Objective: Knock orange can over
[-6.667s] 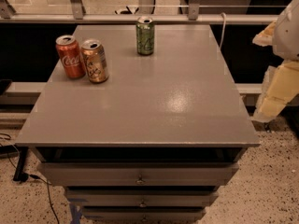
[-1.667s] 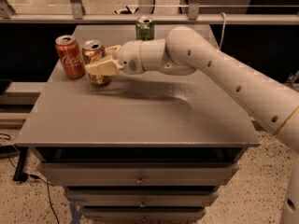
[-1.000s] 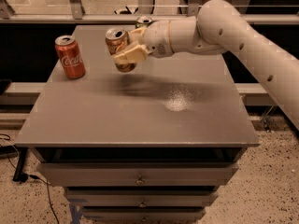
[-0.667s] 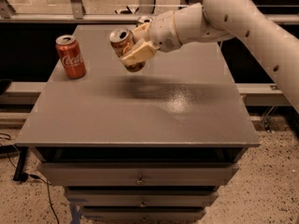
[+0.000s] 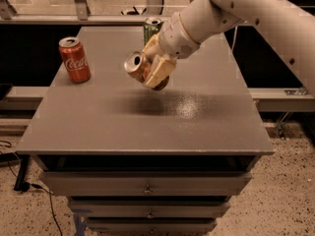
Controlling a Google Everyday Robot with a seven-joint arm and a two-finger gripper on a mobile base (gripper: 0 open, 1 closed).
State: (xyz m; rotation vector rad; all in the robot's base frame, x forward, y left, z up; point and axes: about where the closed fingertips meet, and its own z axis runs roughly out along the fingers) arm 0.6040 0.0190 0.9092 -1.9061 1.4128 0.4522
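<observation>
While the drawers (image 5: 147, 190) sit nearest, under the grey surface (image 5: 98, 127), the hand (image 5: 155, 73) hangs mid-air over the surface's middle, clamped on the orange can (image 5: 136, 64). Can is tilted, silver top facing left, clear of the surface, its shadow (image 5: 142, 104) below. Coca-Cola can (image 5: 75, 59) upright, back-left. Green can (image 5: 152, 29) upright at far edge, behind the hand.

Probably a lab: gripper (image 5: 153, 73) holding orange can (image 5: 135, 65) over drawered table (image 5: 147, 129), speckled floor (image 5: 278, 200), cables (image 5: 51, 214).
</observation>
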